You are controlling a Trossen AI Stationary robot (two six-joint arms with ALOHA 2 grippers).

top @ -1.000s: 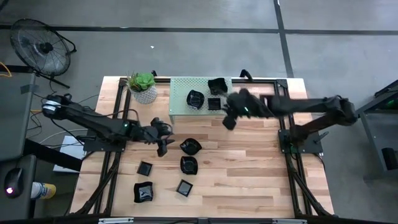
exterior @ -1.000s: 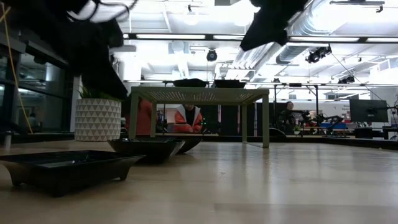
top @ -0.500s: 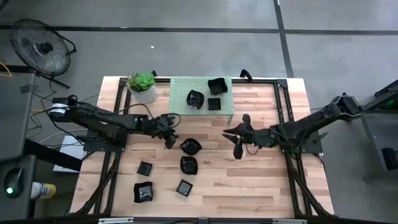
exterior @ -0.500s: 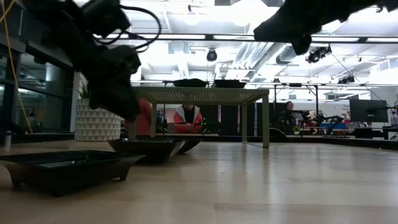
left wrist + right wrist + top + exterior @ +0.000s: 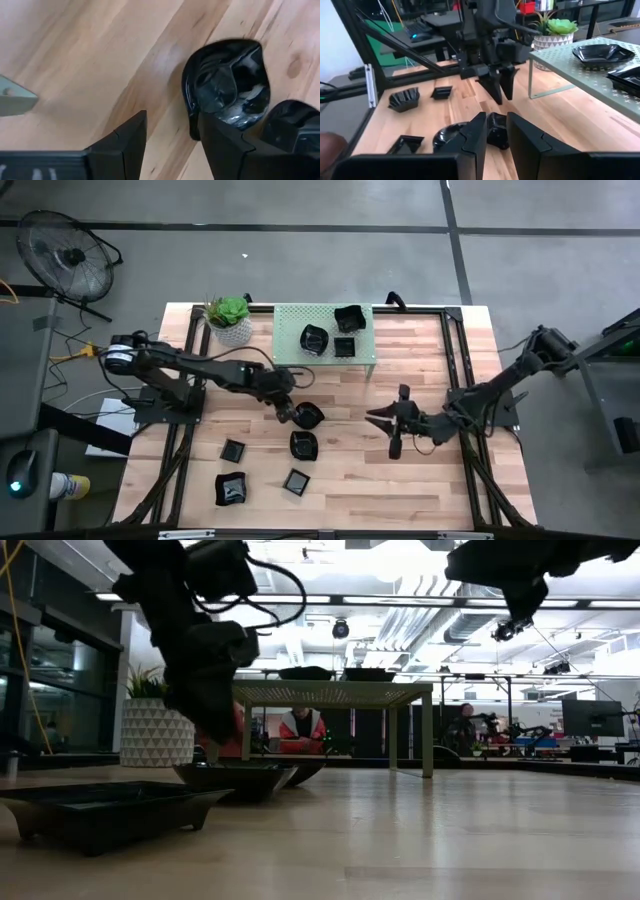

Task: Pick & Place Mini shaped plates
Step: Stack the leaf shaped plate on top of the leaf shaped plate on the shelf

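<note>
The left pincer (image 5: 287, 412), fingers apart, has come right to the rim of a rounded plate (image 5: 307, 415) on the counter (image 5: 420, 480). The right pincer (image 5: 388, 430), nearly closed and empty, has drawn back from the shelf (image 5: 290, 325).

High view looked straight down on whole worktop (image 5: 400, 480). Low view sat at worktop level, facing room. Left wrist view hung close above rounded plate (image 5: 230, 90); right wrist view also showed this plate (image 5: 496, 131).
</note>
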